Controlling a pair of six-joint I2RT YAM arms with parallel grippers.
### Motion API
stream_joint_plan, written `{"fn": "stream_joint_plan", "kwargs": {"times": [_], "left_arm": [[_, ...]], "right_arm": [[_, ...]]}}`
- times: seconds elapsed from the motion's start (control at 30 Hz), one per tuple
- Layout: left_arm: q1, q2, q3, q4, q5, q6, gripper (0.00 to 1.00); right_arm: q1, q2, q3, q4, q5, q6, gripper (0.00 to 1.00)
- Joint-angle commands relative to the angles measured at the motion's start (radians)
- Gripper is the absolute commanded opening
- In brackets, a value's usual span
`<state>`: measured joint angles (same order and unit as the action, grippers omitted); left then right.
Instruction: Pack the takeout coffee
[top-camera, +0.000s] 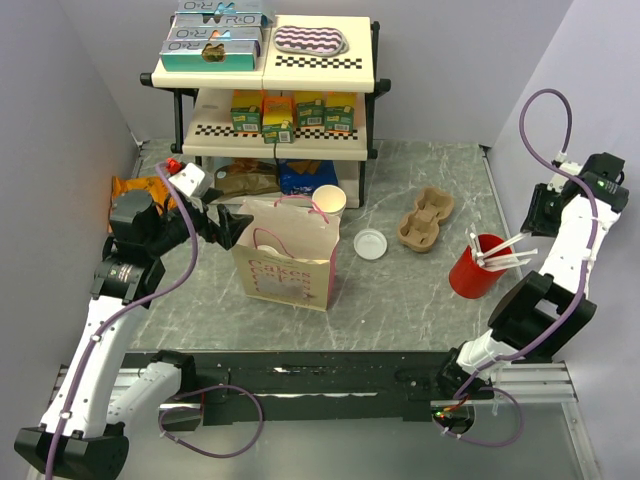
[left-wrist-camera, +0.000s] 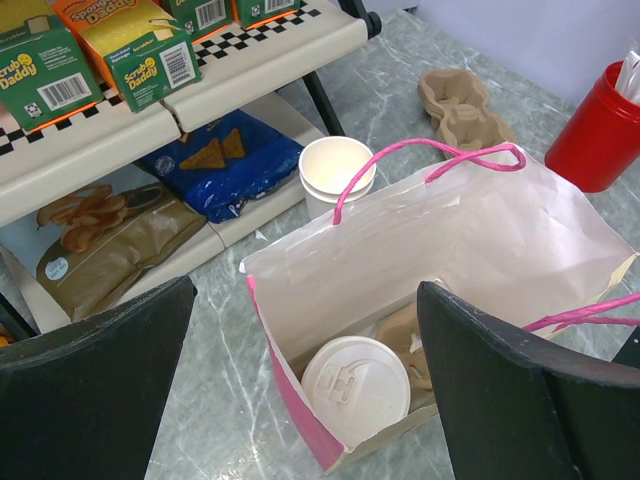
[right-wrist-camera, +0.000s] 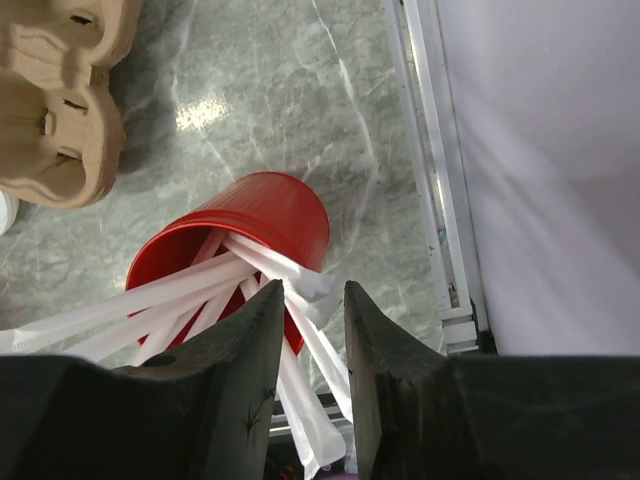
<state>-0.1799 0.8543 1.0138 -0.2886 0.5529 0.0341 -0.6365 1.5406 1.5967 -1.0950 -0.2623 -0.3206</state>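
The takeout coffee (left-wrist-camera: 355, 388), a cup with a white plastic lid, stands upright inside the pink-trimmed paper bag (left-wrist-camera: 470, 230). Only its lid shows, next to a brown cardboard piece (left-wrist-camera: 405, 335). In the top view the lid (top-camera: 266, 241) shows faintly in the bag (top-camera: 290, 270). My left gripper (left-wrist-camera: 305, 290) is wide open and empty, with its fingers either side of the bag's near end above the cup; in the top view it (top-camera: 226, 225) is at the bag's left edge. My right gripper (right-wrist-camera: 313, 290) is slightly open and empty, raised above the red cup (right-wrist-camera: 235, 250).
A stack of lidless cream cups (top-camera: 330, 200) stands behind the bag. A loose lid (top-camera: 371, 244) and a cardboard carrier (top-camera: 426, 218) lie to its right. The red cup with straws (top-camera: 478, 265) is at the right. A three-tier shelf (top-camera: 270, 75) with boxes stands at the back.
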Motion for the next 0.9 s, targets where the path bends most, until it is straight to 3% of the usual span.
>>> {"fn": "stream_joint_plan", "kwargs": {"times": [0.0, 0.13, 0.2, 0.3, 0.4, 0.6, 0.87], "left_arm": [[0.003, -0.015, -0.007, 0.034, 0.016, 0.012, 0.99], [0.003, -0.017, 0.003, 0.02, 0.016, 0.018, 0.99], [0.003, -0.018, 0.008, 0.02, 0.021, 0.023, 1.0], [0.003, -0.017, 0.006, 0.043, 0.028, 0.007, 0.99], [0.003, -0.02, -0.003, 0.081, 0.038, -0.017, 0.99], [0.003, -0.021, -0.017, 0.101, 0.047, -0.028, 0.99], [0.005, -0.017, -0.018, 0.092, 0.041, -0.025, 0.99]], "right_arm": [[0.004, -0.054, 0.002, -0.015, 0.009, 0.021, 0.38], [-0.002, -0.115, 0.072, -0.094, 0.008, -0.01, 0.5], [-0.021, -0.146, 0.112, -0.188, -0.113, -0.058, 0.51], [-0.026, -0.204, 0.146, -0.319, -0.224, -0.197, 0.56], [-0.025, -0.253, 0.082, -0.364, -0.204, -0.36, 0.64], [-0.019, -0.335, -0.082, -0.342, -0.181, -0.492, 0.61], [0.009, -0.277, -0.104, -0.246, -0.127, -0.494, 0.54]]}}
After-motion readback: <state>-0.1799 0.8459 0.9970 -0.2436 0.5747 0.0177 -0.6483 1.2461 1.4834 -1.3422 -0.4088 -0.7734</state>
